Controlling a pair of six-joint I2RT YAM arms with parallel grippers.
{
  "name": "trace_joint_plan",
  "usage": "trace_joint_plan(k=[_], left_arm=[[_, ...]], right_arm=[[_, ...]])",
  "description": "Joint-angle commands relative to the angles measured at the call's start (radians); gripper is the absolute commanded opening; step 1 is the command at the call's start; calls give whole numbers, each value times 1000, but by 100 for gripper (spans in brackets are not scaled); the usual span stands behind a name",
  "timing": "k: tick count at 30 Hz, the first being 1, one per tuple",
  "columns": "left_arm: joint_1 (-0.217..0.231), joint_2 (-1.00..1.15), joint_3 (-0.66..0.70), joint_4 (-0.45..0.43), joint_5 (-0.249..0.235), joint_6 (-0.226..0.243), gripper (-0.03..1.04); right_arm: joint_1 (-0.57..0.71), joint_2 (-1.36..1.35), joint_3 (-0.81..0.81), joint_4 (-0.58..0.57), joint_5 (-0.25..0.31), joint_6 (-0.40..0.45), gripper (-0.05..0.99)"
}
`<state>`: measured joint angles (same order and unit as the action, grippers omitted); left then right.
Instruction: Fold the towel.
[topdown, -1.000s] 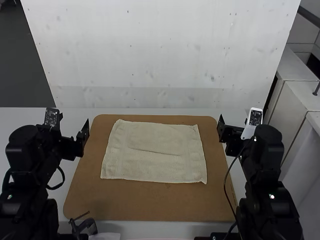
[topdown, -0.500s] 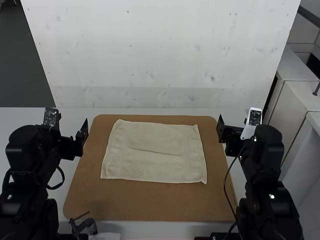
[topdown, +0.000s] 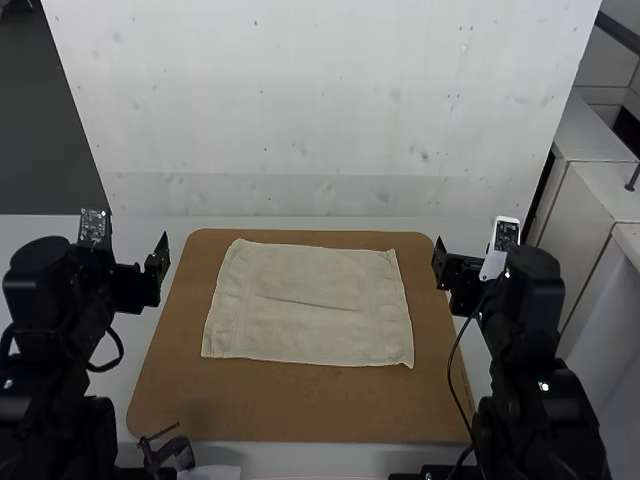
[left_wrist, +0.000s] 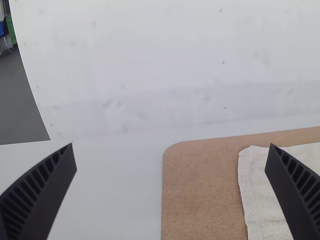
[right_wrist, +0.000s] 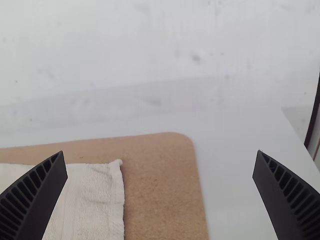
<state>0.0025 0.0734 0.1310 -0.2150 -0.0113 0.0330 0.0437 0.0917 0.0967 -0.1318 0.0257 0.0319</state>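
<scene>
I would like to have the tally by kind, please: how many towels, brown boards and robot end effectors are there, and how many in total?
Towel: 1
Brown board: 1
End effectors: 2 (left end effector, right end effector)
Total: 4

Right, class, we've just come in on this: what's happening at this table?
Two robot arms stand at the table, one either side of a brown board. A pale towel lies spread out on the board, roughly flat, with a crease near its middle. Neither arm is handling it: the left gripper and the right gripper are both open and empty, each off its own side of the towel. The task is to fold the towel, and no fold has been made yet.
</scene>
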Motion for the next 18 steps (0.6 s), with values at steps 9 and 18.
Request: trace_joint_plan(k=[9, 18], left_arm=[[-107, 534, 289, -15, -53, -70, 97], [-99, 902, 420, 49, 4, -56, 97]], right_arm=[[15, 496, 230, 20, -69, -4, 96], [-54, 1034, 440, 92, -175, 0, 96]])
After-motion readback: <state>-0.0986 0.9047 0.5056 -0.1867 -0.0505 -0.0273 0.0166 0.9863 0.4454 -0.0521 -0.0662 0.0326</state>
